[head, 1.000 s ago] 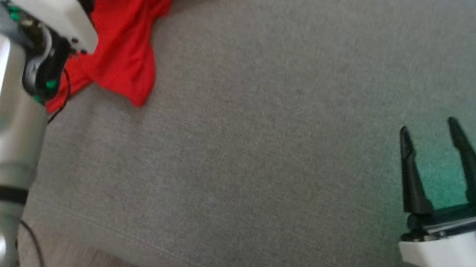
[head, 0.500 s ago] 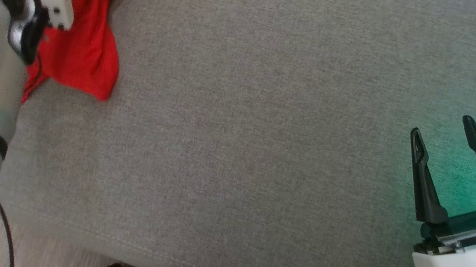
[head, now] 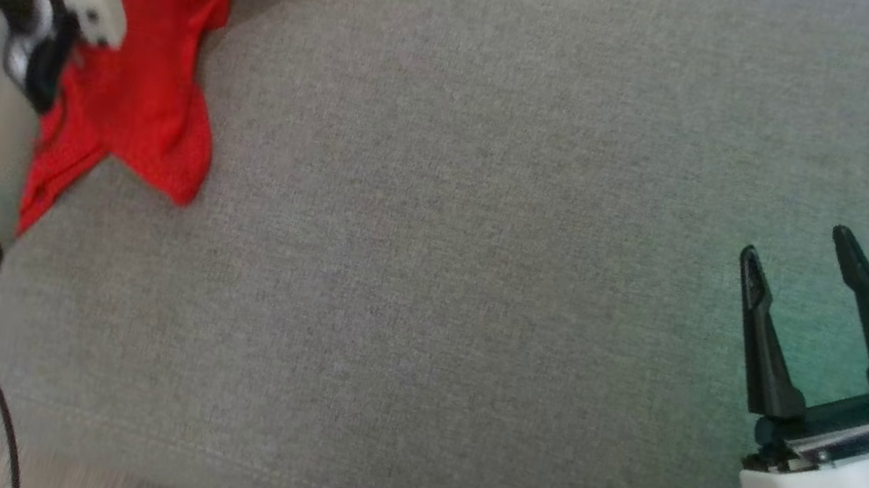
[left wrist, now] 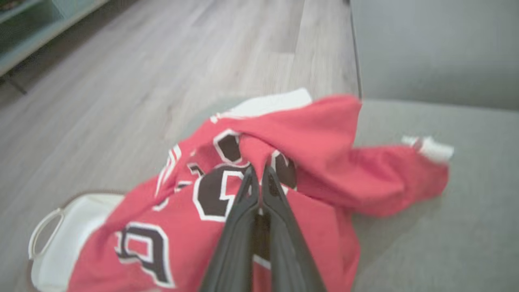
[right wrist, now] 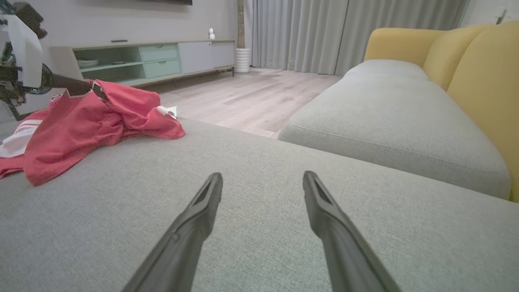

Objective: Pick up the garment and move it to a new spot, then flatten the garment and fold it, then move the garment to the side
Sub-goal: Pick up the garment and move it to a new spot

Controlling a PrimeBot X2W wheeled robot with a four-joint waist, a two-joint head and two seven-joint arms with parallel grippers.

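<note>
one garment (left wrist: 332, 162) bunched at left pincer (left wrist: 259, 170) tips, pinched tight | right pincer (right wrist: 262, 175) wide, well apart

Left hand (left wrist: 259, 172) pinched tight, right hand (head: 796, 245) spread wide, both pointing forward

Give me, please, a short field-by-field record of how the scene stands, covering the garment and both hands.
surface: grey sofa cushion
garment: red jersey with black, white-edged lettering, crumpled at the cushion's left end
left hand: shut, pinching a raised fold of the jersey
right hand: open, over bare cushion, well apart from the jersey
task stage: garment gripped; not yet flattened or folded
</note>
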